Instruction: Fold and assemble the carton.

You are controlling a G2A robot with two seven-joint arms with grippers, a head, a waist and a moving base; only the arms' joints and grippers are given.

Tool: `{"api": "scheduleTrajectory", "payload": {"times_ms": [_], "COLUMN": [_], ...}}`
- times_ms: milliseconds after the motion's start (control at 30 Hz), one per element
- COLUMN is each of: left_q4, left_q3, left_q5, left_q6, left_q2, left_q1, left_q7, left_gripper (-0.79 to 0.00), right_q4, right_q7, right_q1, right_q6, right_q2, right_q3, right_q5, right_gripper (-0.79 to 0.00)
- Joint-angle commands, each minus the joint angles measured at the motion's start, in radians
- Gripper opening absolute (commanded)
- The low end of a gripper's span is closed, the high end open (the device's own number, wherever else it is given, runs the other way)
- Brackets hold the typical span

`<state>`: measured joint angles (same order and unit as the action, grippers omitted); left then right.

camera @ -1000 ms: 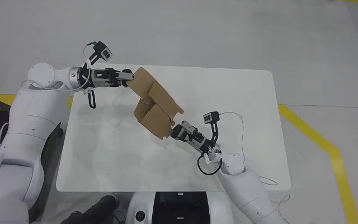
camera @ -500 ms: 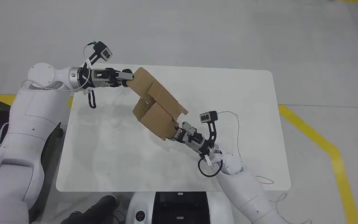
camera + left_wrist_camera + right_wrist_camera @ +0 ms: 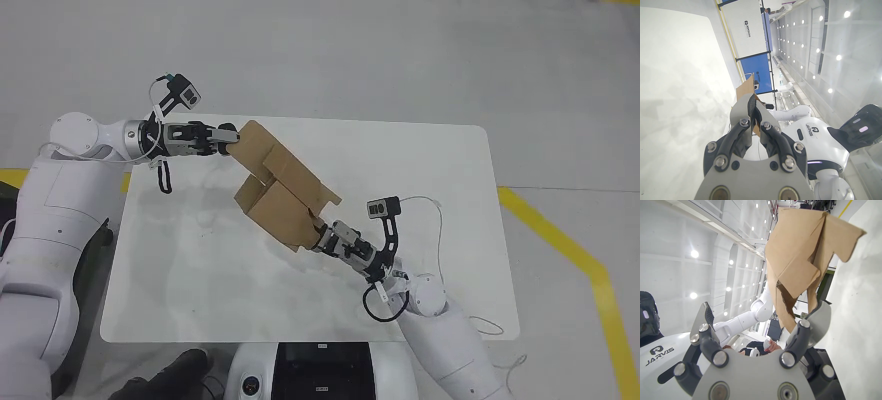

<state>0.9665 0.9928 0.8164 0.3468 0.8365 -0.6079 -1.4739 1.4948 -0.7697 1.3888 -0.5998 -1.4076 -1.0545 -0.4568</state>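
A brown cardboard carton [image 3: 283,190], partly opened out with its flaps loose, hangs slanted between two robot arms. A white surface [image 3: 420,180] lies beneath it.

At the carton's far corner, the left end effector [image 3: 232,140] is closed tight on the cardboard. In the left wrist view its two fingers [image 3: 740,108] pinch a thin edge of the board between them, and the panel runs straight on beyond the fingertips.

At the carton's opposite, near end sits the right end effector [image 3: 318,238], with its fingers spread wide and gripping nothing. In the right wrist view the carton's open end faces it: several flaps overlap at angles, one bent outward to a jutting corner, with a dark gap showing the inside. A narrow flap hangs down into the space between the fingers, close against one finger [image 3: 819,313] — it appears to touch that finger, though the contact is hard to make out. The other finger [image 3: 704,313] stands well apart from the carton.
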Motion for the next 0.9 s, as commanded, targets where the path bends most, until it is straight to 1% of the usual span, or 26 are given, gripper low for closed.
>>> {"api": "scheduleTrajectory", "payload": {"times_ms": [0,567,867], "left_q4": [0.000,0.000,0.000], "left_q3": [0.000,0.000,0.000], "left_q5": [0.000,0.000,0.000], "left_q6": [0.000,0.000,0.000], "left_q2": [0.000,0.000,0.000], "left_q1": [0.000,0.000,0.000], "left_q7": [0.000,0.000,0.000], "left_gripper": [-0.785,-0.785,-0.785], "right_q4": [0.016,0.109,0.145], "right_q7": [-0.003,-0.049,-0.053], "right_q1": [0.010,0.058,0.076], "right_q6": [0.010,0.015,0.010], "right_q2": [0.003,0.022,0.032], "right_q3": [-0.004,-0.015,-0.030], "right_q5": [0.000,-0.078,-0.081], "right_gripper": [0.000,0.000,0.000]}}
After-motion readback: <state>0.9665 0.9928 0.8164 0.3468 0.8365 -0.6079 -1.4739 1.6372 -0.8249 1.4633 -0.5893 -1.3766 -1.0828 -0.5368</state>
